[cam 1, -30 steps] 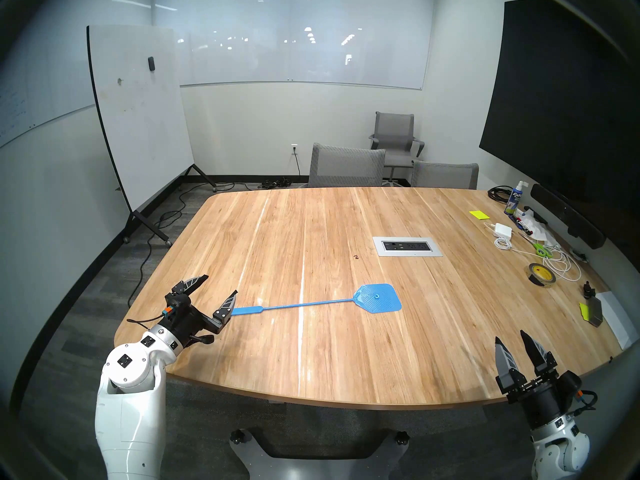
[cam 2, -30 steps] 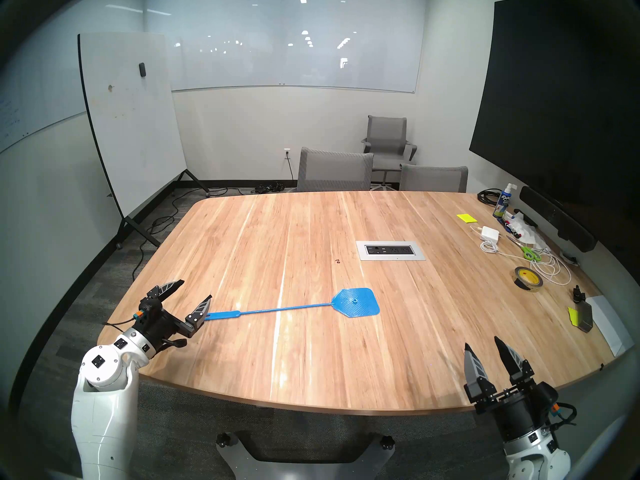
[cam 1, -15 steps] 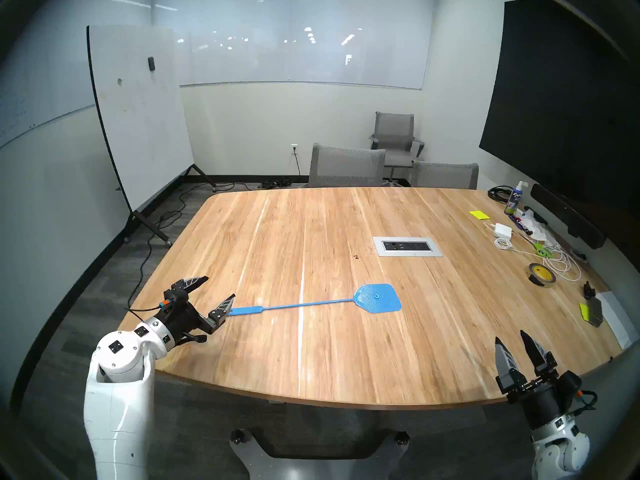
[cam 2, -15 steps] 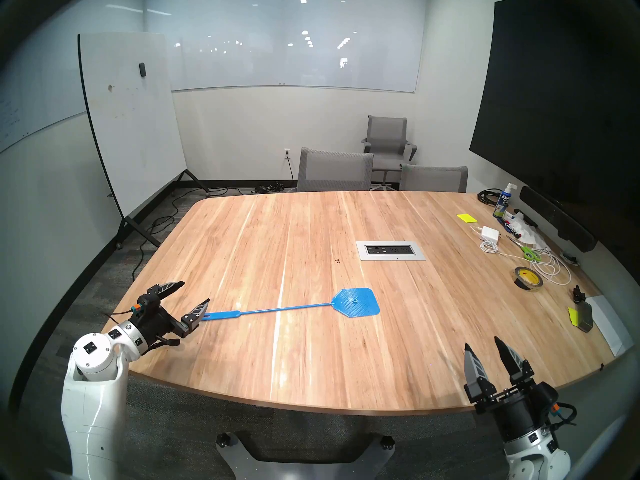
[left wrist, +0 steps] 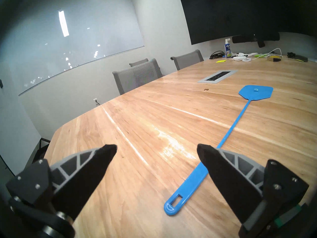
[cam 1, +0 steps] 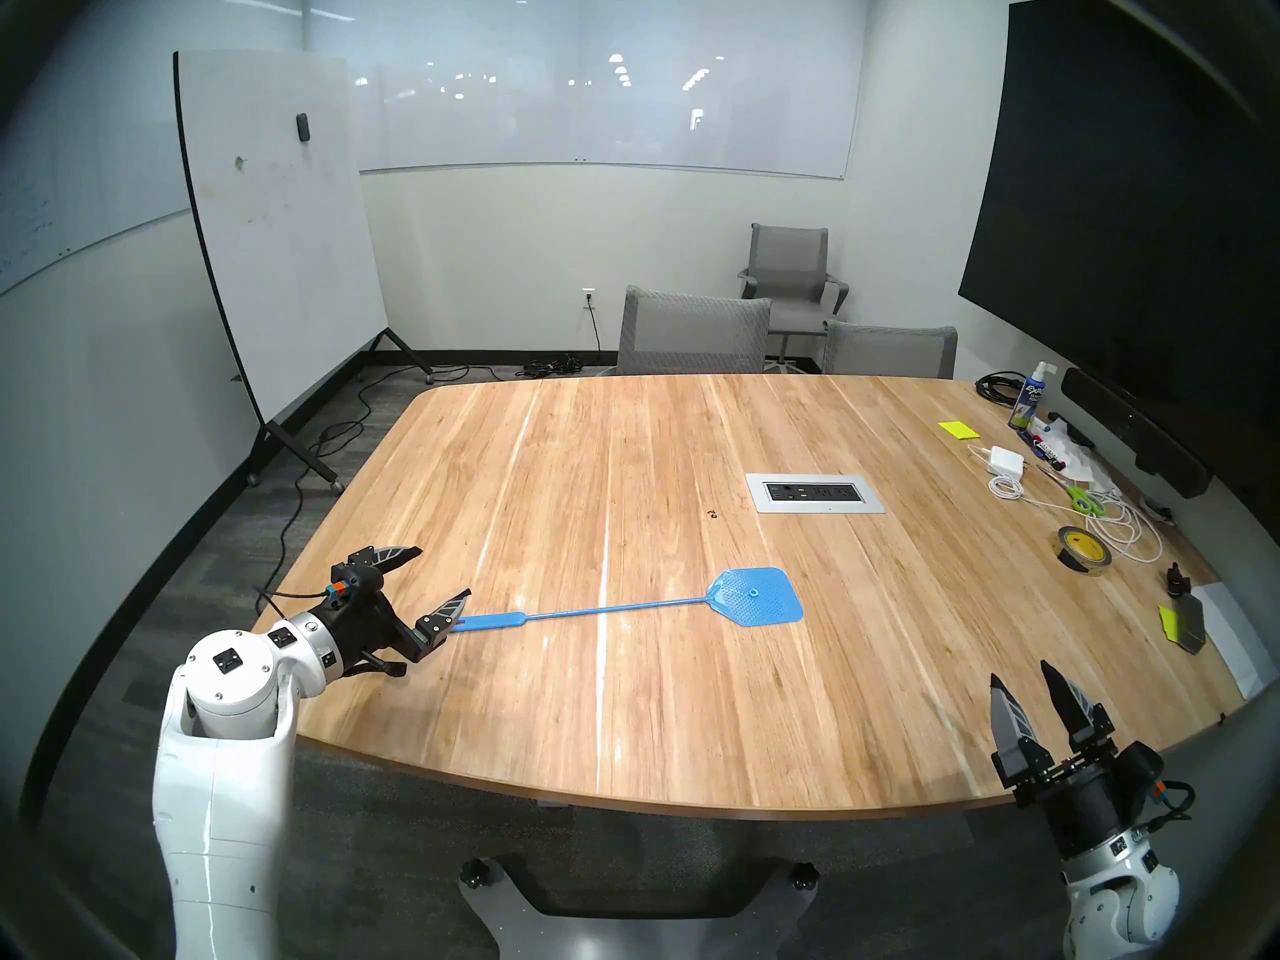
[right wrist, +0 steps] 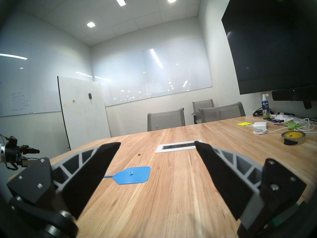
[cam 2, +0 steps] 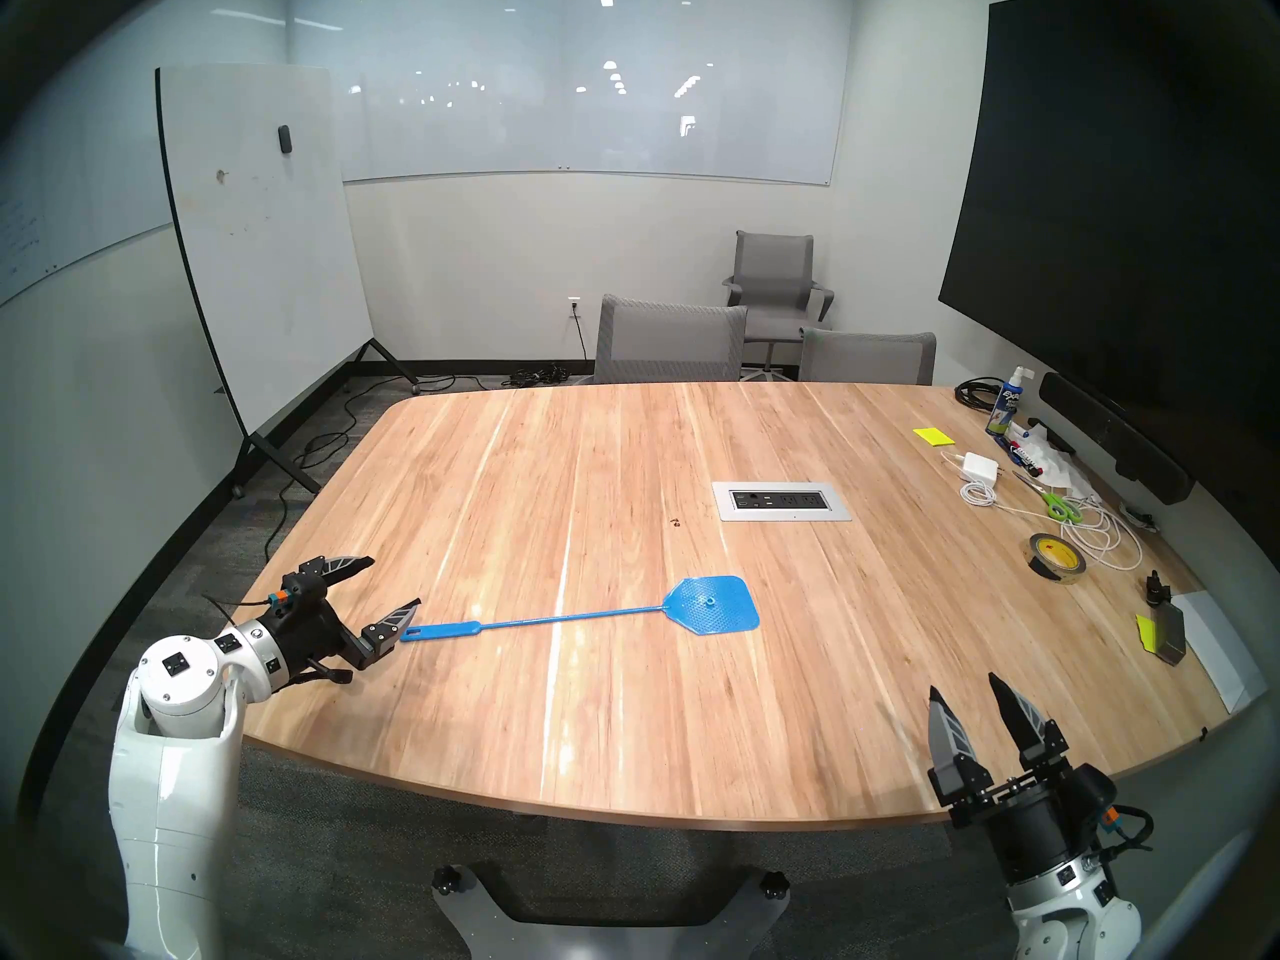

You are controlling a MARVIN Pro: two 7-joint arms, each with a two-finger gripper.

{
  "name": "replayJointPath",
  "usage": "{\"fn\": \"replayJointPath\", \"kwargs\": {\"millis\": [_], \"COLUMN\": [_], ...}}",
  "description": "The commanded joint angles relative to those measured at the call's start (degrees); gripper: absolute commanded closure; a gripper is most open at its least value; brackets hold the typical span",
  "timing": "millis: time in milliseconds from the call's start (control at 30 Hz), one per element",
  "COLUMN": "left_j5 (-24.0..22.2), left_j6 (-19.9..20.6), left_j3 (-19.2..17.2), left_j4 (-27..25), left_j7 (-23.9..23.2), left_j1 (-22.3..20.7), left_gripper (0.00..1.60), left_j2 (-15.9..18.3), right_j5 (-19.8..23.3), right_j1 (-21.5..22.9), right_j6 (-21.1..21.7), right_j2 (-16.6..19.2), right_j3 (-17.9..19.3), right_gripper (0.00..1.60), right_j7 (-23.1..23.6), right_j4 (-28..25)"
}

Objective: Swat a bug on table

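Blue swatter on light-brown plank-striped table.

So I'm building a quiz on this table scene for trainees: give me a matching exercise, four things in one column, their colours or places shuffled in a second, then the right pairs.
Things:
1. fly swatter
2. bug
3. roll of tape
4. sticky-note pad

Descriptions:
A. yellow, far right part of the table
B. blue, lying flat, handle toward the open left tool
C. tiny dark speck just left of the grey outlet panel
D. beside the coiled white cable

Pairs: 1-B, 2-C, 3-D, 4-A
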Motion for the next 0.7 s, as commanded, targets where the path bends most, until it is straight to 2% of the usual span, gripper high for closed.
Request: {"fn": "replayJointPath", "kwargs": {"millis": [0,333,667], "left_j5": [1.1,5.9,8.0], "left_j6": [3.0,5.9,8.2], "left_j3": [0.5,2.9,5.3], "left_j4": [-2.3,-1.3,-0.2], "left_j7": [-0.3,-0.4,-1.6], "left_j1": [-2.2,-4.7,-7.2], "left_gripper": [0.00,0.00,0.00], "left_j2": [1.3,3.3,4.2], "right_j5": [0.0,0.0,0.0], "right_j1": [0.1,0.1,0.1], "right_j6": [0.0,0.0,0.0], "right_j2": [0.0,0.0,0.0], "right_j3": [0.0,0.0,0.0], "right_gripper": [0.00,0.00,0.00], "right_j7": [0.0,0.0,0.0], "right_j4": [-0.8,-0.8,-0.8]}}
